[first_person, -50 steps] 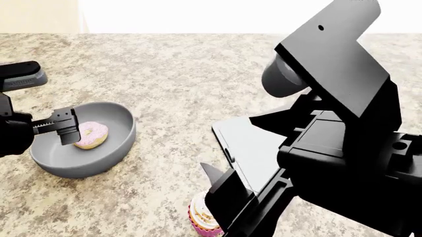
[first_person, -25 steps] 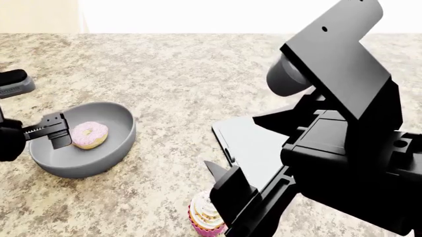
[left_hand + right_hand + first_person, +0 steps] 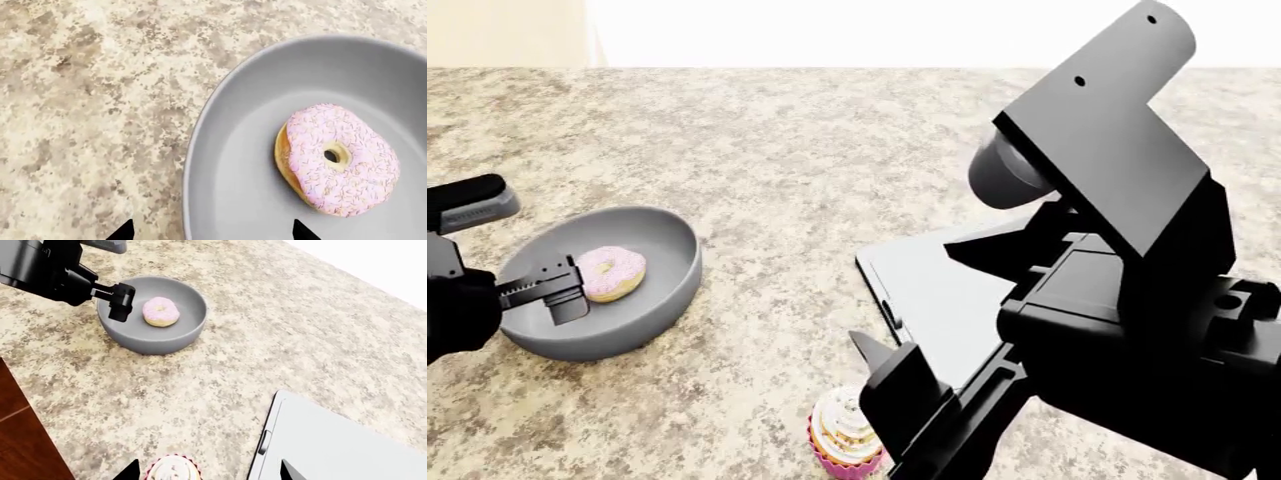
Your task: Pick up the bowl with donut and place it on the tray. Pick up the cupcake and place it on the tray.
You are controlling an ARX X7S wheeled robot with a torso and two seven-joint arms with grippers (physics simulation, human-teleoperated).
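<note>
The grey bowl (image 3: pixel 627 318) sits on the counter at the left with the pink-iced donut (image 3: pixel 610 273) inside. My left gripper (image 3: pixel 550 292) is open and hangs low over the bowl's near-left rim. In the left wrist view (image 3: pixel 210 232) one fingertip is outside the rim and the other is over the bowl's inside (image 3: pixel 233 165), beside the donut (image 3: pixel 337 160). The cupcake (image 3: pixel 846 443) stands at the counter's front. My right gripper (image 3: pixel 208 472) is open above it, with the cupcake (image 3: pixel 172 471) near one fingertip. The tray (image 3: pixel 941 290) lies to the right, partly hidden by my right arm.
The speckled granite counter (image 3: pixel 801 160) stretches back to a pale wall. The right wrist view shows the counter's front edge and a brown wooden surface (image 3: pixel 20 430) beyond it, plus the tray's handle notch (image 3: pixel 265 441). My bulky right arm (image 3: pixel 1121 300) hides the right side.
My left gripper has dropped lower and drawn back towards the bowl's near-left rim. The right arm has shifted only slightly. Bowl, donut, cupcake and tray have not moved.
</note>
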